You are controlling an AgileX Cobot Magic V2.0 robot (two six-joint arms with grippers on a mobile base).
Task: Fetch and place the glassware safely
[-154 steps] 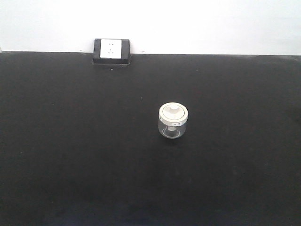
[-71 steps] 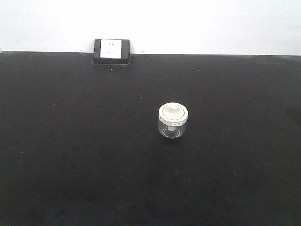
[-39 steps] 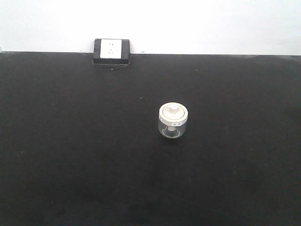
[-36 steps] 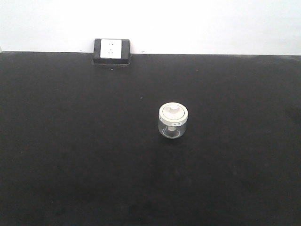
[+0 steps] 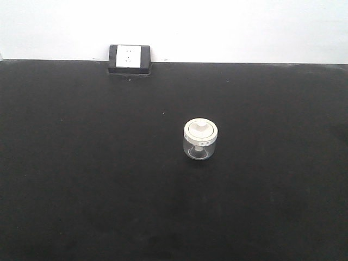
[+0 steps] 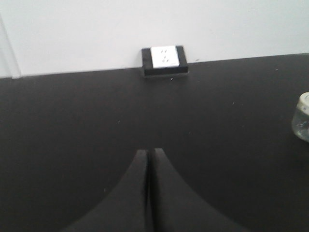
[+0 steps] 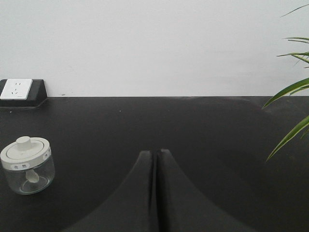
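Black tabletop [image 5: 81, 179] around lone jar [image 5: 200, 139]

Three views, all facing the back wall across the black counter [image 5: 81, 190].
Front camera high, looking down; both wrist cameras low, behind closed pincers; all share glass jar [image 5: 200, 140] and wall socket [image 5: 129, 58].

This looks like a plain indoor test or office-type room, though the exact kind cannot be told. A wide black desk [image 5: 81, 190] runs up to a bare white wall [image 5: 228, 27]. At the desk's far edge, left of centre, a white power socket [image 5: 129, 56] sits in a black housing against the wall. Green plant leaves [image 7: 292, 92] reach in near the desk's far right corner.
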